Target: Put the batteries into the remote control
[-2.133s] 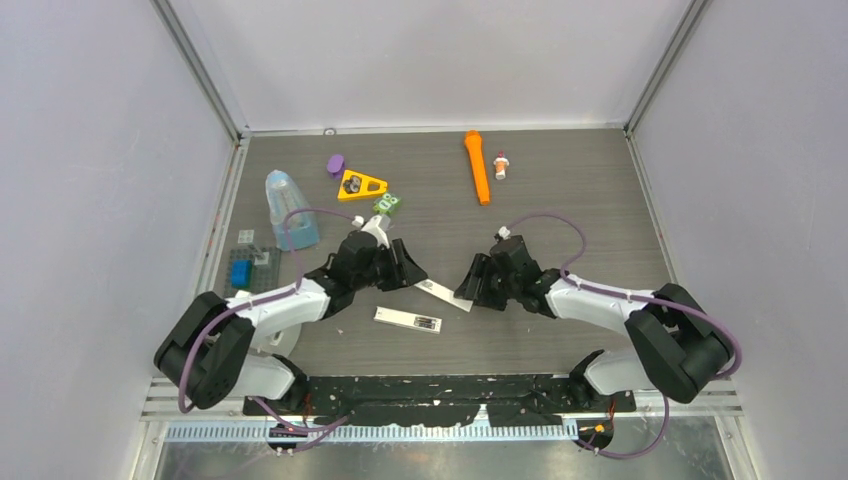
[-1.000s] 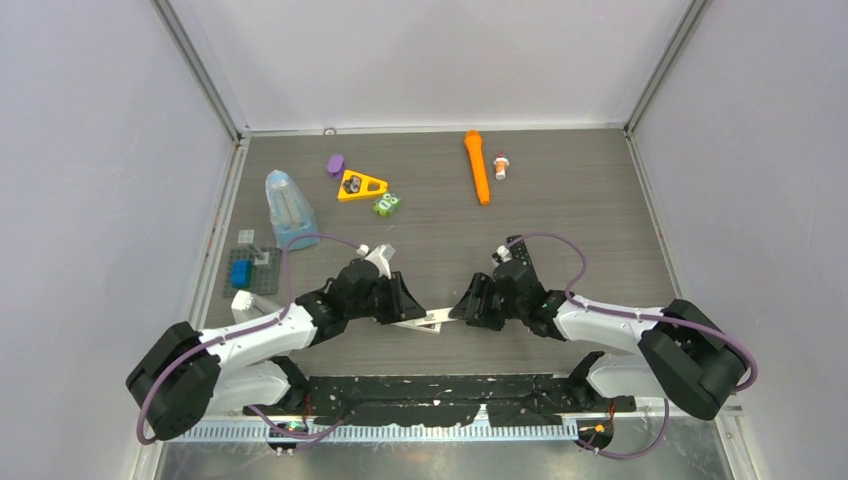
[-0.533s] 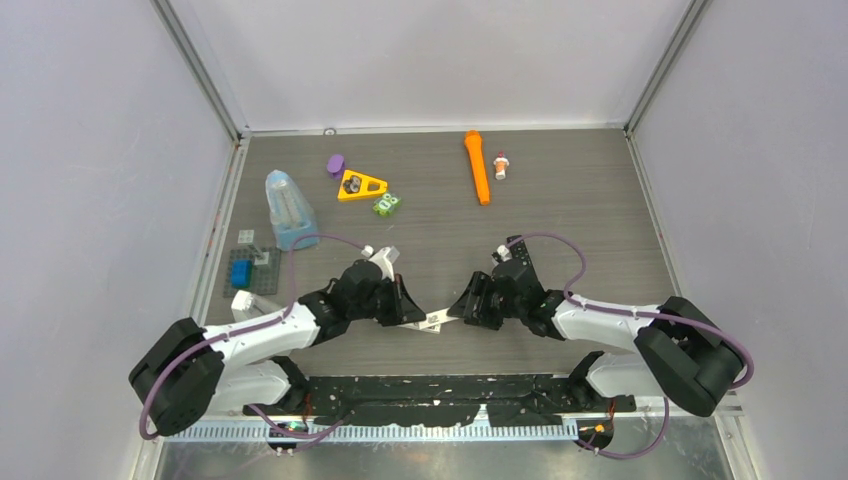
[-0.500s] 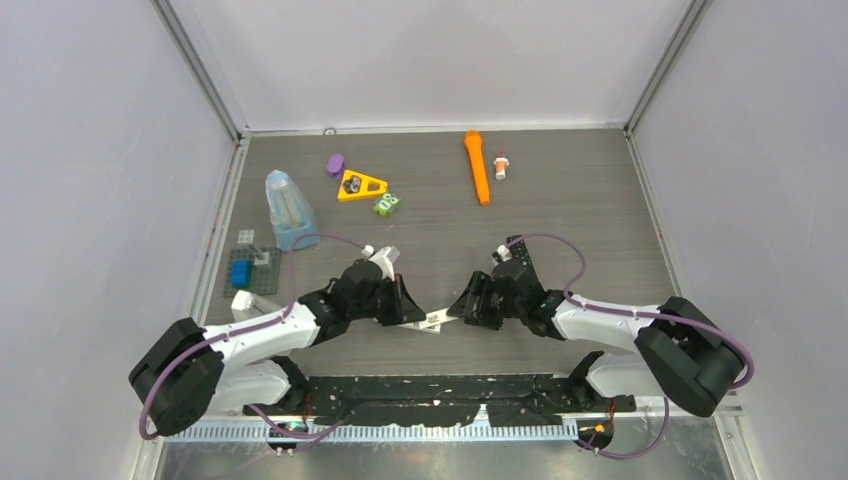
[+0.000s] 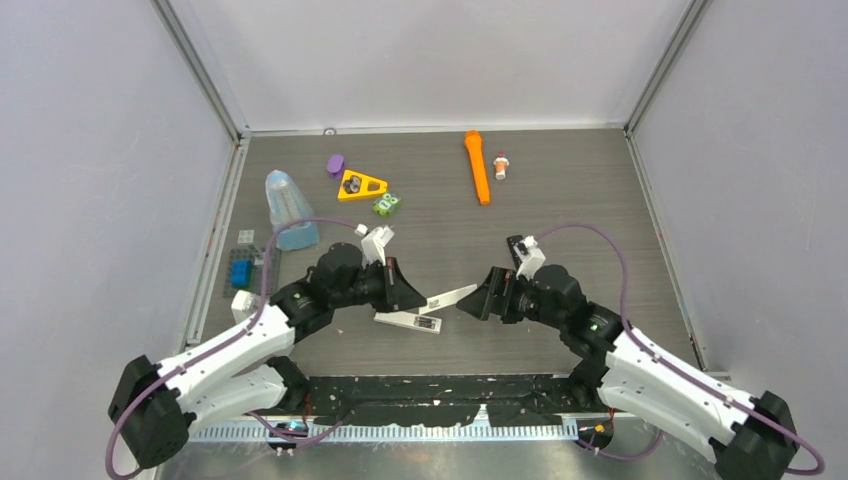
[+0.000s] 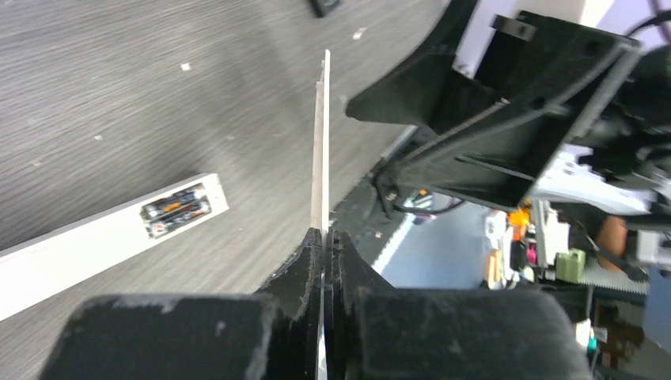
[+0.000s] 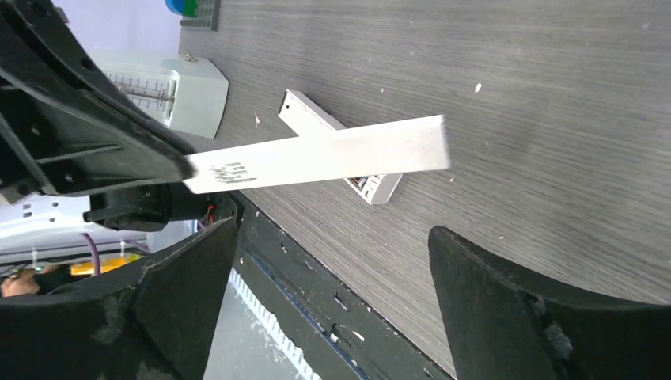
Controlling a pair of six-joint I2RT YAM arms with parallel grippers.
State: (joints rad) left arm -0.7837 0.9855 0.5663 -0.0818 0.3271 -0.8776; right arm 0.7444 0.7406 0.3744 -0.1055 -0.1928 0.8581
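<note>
Lying flat on the table (image 5: 600, 220) near its front edge, the remote control (image 5: 405, 320) is showing as a slim white bar with one end open and dark; in the left wrist view that open bay is holding the batteries (image 6: 176, 210), small dark cylinders with orange marks sitting side by side, count not resolvable; the bar's long axis is running roughly left to right across the overhead view, tilted slightly, with the battery end pointing toward the right arm's side and the plain white end toward the left arm's; the bar is sitting below the left gripper and a little nearer the arm bases than either gripper, with neither one touching it; the left gripper (image 5: 412, 296) is hanging just beyond the bar's far edge with its jaws pressed together on one end of a white cover strip (image 5: 452, 295); the strip is thin, flat and rigid, carrying small dark print near the gripped end, and it is sticking straight out from the fingertips, raised off the table; in the right wrist view it is crossing over the remote at an angle, so that both ends of the bar are showing past it; the strip's free end is pointing at the right gripper (image 5: 485, 297), stopping just short of it; the right gripper's jaws are standing wide apart with nothing between them.
</note>
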